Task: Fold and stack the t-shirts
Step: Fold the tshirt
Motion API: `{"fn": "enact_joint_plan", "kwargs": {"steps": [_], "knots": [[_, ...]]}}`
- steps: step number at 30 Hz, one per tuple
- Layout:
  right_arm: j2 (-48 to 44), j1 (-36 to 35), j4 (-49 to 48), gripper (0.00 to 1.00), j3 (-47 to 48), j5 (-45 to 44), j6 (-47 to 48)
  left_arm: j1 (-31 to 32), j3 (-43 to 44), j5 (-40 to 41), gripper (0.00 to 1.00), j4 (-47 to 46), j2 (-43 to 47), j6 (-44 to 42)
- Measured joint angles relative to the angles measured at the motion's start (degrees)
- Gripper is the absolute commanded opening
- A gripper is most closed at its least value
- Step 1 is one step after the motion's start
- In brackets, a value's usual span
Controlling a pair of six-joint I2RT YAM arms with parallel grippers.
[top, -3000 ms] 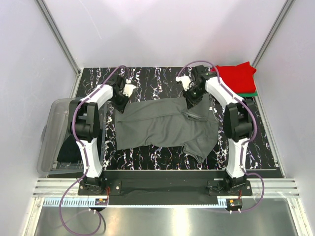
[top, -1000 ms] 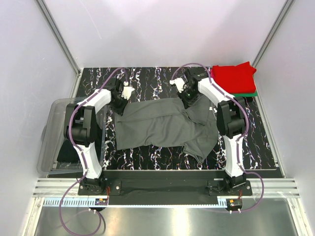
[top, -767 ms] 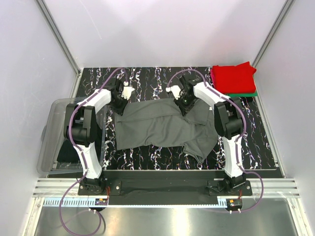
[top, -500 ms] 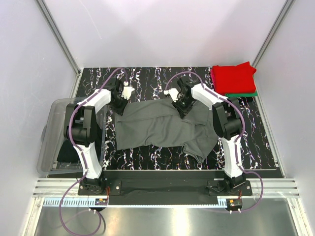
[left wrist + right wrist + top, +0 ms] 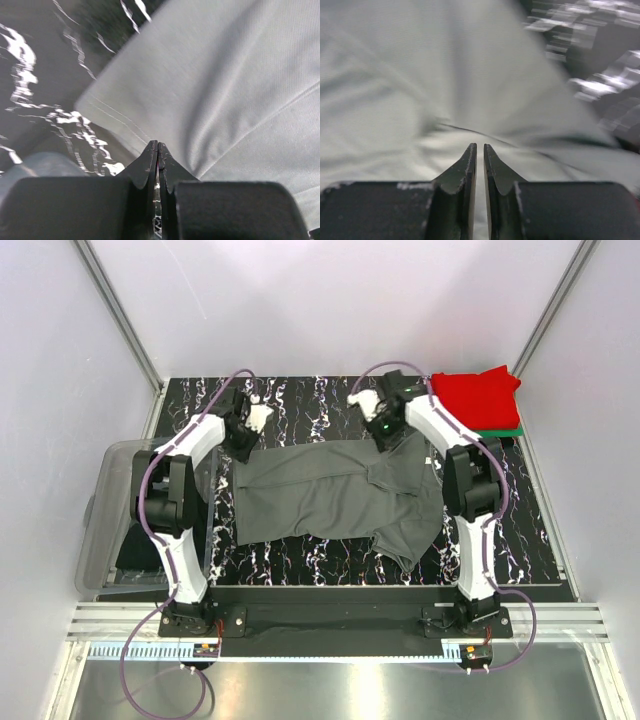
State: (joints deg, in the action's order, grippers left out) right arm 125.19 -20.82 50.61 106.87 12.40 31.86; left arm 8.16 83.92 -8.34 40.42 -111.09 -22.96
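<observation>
Dark grey t-shirt [image 5: 335, 495] flat on black marbled table [image 5: 300, 405], white walls [image 5: 330, 300] around

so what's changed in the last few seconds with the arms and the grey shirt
The right gripper had drifted toward the table's middle along the far edge of the dark grey t-shirt. It has now swung back to the right and farther away. The left gripper also moved slightly farther away. Both stay shut, only the left one on that edge. The shirt's near part, the red t-shirt and the clear tub have not moved.
</observation>
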Motion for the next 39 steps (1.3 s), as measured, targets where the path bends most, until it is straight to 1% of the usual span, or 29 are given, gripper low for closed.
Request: {"fn": "enact_joint_plan", "kwargs": {"steps": [3, 8, 12, 18, 26, 32, 39], "knots": [[0.0, 4.5, -1.3, 0.17, 2.1, -1.2, 0.0, 0.0, 2.9, 0.8, 0.04, 0.1, -1.4, 0.0], [1.9, 11.5, -2.9, 0.17, 6.2, -2.6, 0.0, 0.0, 8.3, 2.5, 0.04, 0.4, -6.7, 0.0], [5.3, 14.3, -3.6, 0.17, 8.1, -3.4, 0.0, 0.0, 10.0, 3.9, 0.03, 1.0, -10.2, -0.4], [9.0, 15.0, -3.6, 0.17, 8.1, -3.8, 0.0, 0.0, 10.9, 5.8, 0.03, 2.6, -12.1, -1.1], [10.3, 15.6, -3.6, 0.17, 8.1, -4.4, 0.0, 0.1, 14.5, 8.3, 0.03, 3.7, -14.8, -1.2], [11.5, 17.1, -4.1, 0.17, 9.1, -5.5, 0.0, 0.1, 22.0, 10.9, 0.02, 4.5, -19.5, -1.3], [14.7, 18.1, -4.2, 0.17, 14.5, -6.0, 0.3, 0.8, 31.6, 12.3, 0.04, 5.1, -25.5, -2.3]]}}
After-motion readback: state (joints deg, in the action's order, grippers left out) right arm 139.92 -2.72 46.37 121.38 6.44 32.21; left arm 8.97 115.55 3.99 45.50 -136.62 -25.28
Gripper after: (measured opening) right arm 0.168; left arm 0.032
